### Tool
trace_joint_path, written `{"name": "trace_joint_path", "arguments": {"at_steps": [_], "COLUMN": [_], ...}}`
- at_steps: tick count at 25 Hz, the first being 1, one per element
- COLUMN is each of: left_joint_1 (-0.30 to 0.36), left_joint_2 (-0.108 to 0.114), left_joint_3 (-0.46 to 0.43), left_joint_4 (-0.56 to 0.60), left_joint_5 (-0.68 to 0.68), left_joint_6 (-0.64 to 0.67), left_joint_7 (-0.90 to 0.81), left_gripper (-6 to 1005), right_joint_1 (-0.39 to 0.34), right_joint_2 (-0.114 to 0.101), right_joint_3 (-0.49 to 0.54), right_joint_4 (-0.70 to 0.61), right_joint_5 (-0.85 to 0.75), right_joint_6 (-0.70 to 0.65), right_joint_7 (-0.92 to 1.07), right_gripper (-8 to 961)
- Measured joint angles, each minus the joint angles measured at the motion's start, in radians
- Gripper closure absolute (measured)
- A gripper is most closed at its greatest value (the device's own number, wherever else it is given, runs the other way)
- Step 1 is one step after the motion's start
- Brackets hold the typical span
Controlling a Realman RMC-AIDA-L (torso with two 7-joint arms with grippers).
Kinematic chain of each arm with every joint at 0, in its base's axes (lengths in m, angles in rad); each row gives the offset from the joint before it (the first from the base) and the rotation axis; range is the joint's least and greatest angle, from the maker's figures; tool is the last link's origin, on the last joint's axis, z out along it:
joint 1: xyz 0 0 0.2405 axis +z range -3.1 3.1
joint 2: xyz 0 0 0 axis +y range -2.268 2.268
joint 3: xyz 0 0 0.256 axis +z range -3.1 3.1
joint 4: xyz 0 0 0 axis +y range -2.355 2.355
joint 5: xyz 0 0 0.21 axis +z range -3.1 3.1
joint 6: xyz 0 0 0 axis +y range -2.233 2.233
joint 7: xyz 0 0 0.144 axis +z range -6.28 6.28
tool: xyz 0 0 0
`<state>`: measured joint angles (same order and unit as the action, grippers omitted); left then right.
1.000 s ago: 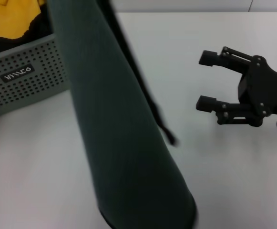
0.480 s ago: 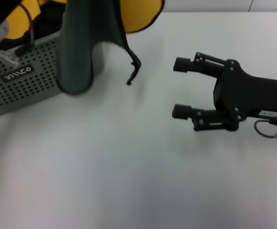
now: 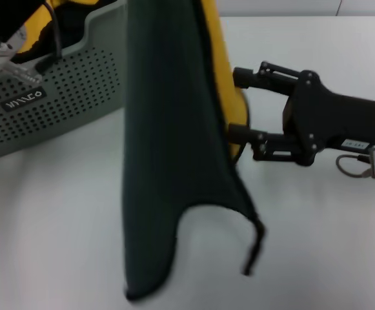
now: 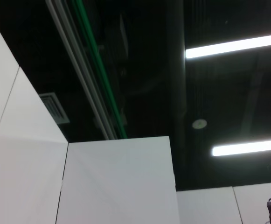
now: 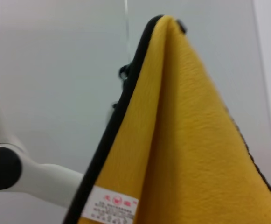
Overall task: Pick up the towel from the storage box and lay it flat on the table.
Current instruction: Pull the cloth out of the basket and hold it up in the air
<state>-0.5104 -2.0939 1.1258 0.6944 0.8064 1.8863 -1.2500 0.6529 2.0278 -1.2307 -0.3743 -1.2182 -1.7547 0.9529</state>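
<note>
Head view, right gripper (image 3: 240,106) level over table (image 3: 58,213), fingers spread around hanging towel (image 3: 174,161), left gripper partly seen at top left.

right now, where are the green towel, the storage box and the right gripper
towel (image 3: 174,161), head view, middle of the hanging green panel
storage box (image 3: 64,97), head view, its perforated front wall
right gripper (image 3: 239,106), head view, midway between its two fingers
</note>
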Motion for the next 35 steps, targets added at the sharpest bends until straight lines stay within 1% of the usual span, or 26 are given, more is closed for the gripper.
{"name": "trace_joint_path", "arguments": {"at_steps": [3, 5, 11, 14, 18, 25, 30, 35], "left_joint_1": [-0.003, -0.002, 0.012, 0.018, 0.01, -0.041, -0.071, -0.075], "left_joint_2": [0.0, -0.001, 0.0, -0.001, -0.001, -0.005, -0.006, -0.006], "left_joint_3": [0.025, 0.027, 0.027, 0.027, 0.027, 0.029, 0.027, 0.027], "left_joint_4": [-0.017, -0.022, -0.028, -0.037, -0.052, -0.13, -0.16, -0.159], "left_joint_5": [-0.022, -0.023, -0.024, -0.024, -0.019, -0.034, -0.036, -0.053], "left_joint_6": [0.0, -0.001, -0.002, -0.003, -0.006, -0.01, -0.024, -0.038], "left_joint_7": [0.024, 0.035, 0.061, 0.094, 0.118, 0.224, 0.262, 0.27], "left_gripper": [970, 970, 970, 970, 970, 969, 969, 969], "right_joint_1": [-0.002, -0.009, -0.049, -0.073, -0.079, -0.038, -0.013, -0.029], "right_joint_2": [0.0, 0.0, -0.007, -0.009, -0.007, 0.0, 0.0, 0.0], "right_joint_3": [-0.08, -0.099, -0.082, -0.072, -0.068, -0.087, -0.15, -0.183], "right_joint_4": [-0.003, -0.009, -0.02, -0.044, -0.064, -0.053, -0.04, -0.031], "right_joint_5": [0.051, 0.063, 0.086, 0.097, 0.097, 0.097, 0.133, 0.137], "right_joint_6": [-0.007, -0.019, -0.103, -0.117, -0.122, -0.024, 0.066, 0.11], "right_joint_7": [-0.003, -0.005, -0.023, -0.028, -0.028, -0.028, -0.02, -0.02], "right_gripper": [166, 166, 167, 167, 166, 167, 167, 167]}}
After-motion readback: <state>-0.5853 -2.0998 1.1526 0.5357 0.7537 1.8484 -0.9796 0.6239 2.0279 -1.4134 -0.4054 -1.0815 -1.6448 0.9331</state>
